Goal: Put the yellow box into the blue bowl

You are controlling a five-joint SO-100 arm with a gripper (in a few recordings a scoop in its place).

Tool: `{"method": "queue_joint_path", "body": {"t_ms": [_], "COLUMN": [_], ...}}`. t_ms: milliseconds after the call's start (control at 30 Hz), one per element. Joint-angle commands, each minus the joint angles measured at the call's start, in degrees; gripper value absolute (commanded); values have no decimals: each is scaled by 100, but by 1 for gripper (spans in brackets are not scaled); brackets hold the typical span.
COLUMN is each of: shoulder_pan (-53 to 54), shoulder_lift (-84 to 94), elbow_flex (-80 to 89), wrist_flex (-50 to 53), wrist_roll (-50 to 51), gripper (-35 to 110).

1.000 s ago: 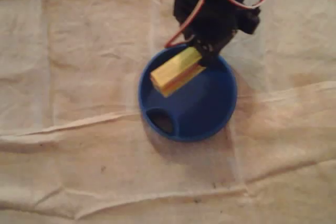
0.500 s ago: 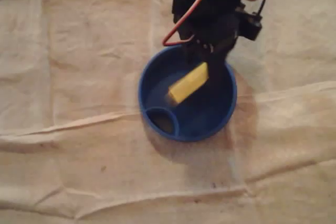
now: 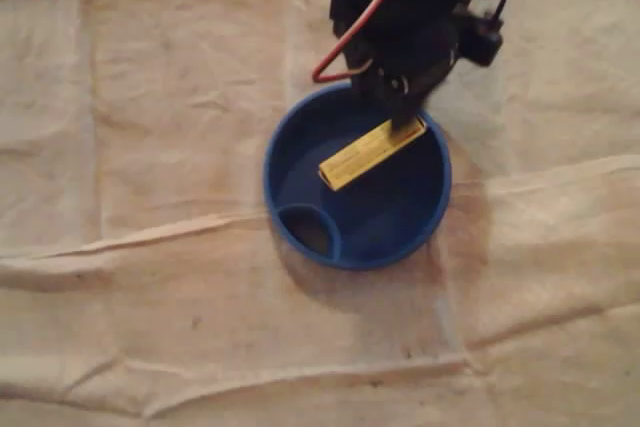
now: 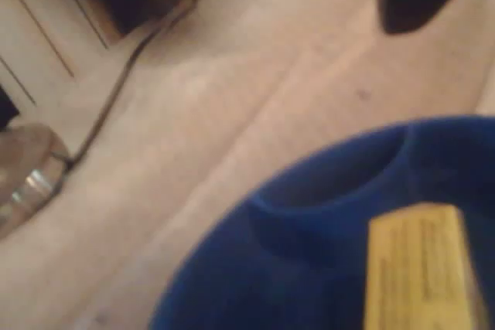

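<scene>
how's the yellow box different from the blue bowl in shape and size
The yellow box is a long straight-edged block; the blue bowl is round with a raised rim. The box is far smaller than the bowl and sits inside its rim, diagonal in the overhead view.

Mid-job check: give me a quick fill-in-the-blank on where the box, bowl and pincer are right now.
1. The yellow box lies inside the ____ bowl.
2. In the overhead view, the pincer is at the box's upper ____ end.
3. In that view, the bowl's small inner pocket sits at its lower ____ edge.
Missing words: blue; right; left.
</scene>
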Motion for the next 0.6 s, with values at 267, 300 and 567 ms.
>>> {"method": "queue_joint_path", "body": {"t_ms": [267,300,567], "shoulder_pan": [-272,-413,-1336], "shoulder_lift": [2900,3076,4465], "elbow_flex": [-343,-343,-334], "wrist_flex": [1187,1345,1811], "wrist_roll": [1652,1740,2716], "gripper": [0,0,0]}}
